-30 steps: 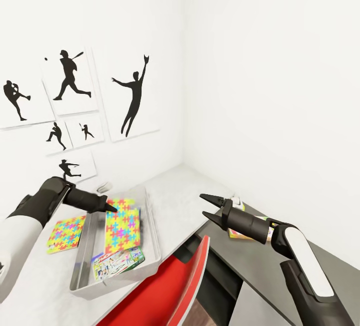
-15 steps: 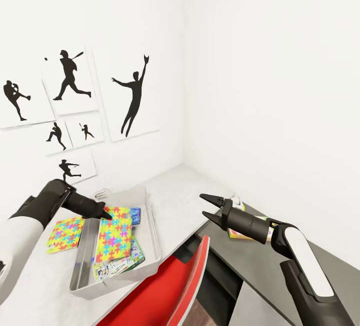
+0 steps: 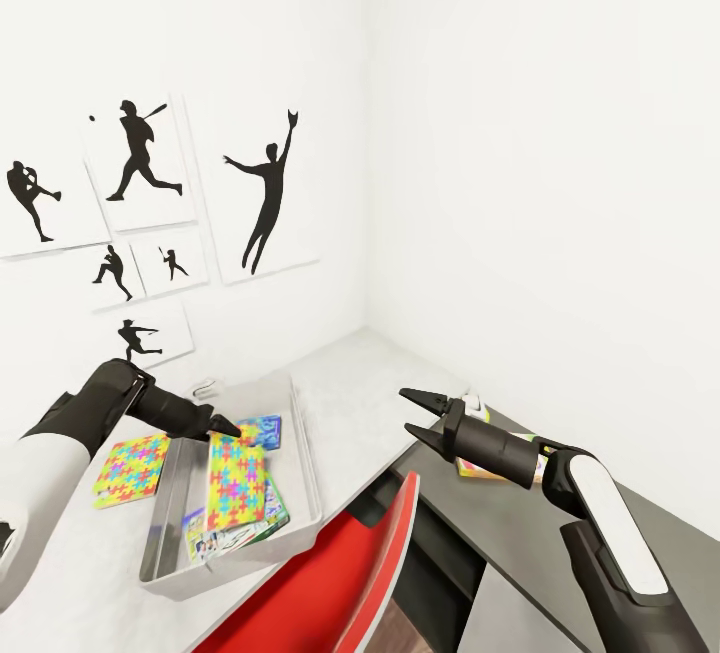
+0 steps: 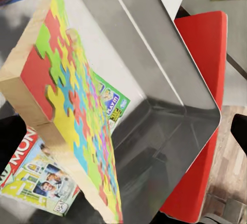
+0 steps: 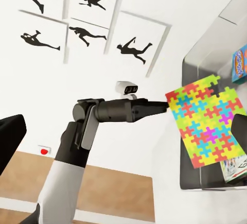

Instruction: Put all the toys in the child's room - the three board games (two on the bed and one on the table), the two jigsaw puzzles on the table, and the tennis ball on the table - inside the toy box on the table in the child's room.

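Your left gripper (image 3: 228,427) has just let go of a jigsaw puzzle (image 3: 237,480), a thin wood-edged square of bright interlocking pieces that is tilted over the toy box (image 3: 304,453), long edge running down into it. That smooth grey bin with sloping walls sits on the pale desk (image 3: 360,393) and holds flat cartoon-printed board games (image 4: 36,175). A second puzzle (image 3: 131,467) lies flat on the desk just beside the bin. Your right gripper (image 3: 411,412) hovers with fingers spread, empty, near a red chair (image 3: 340,583).
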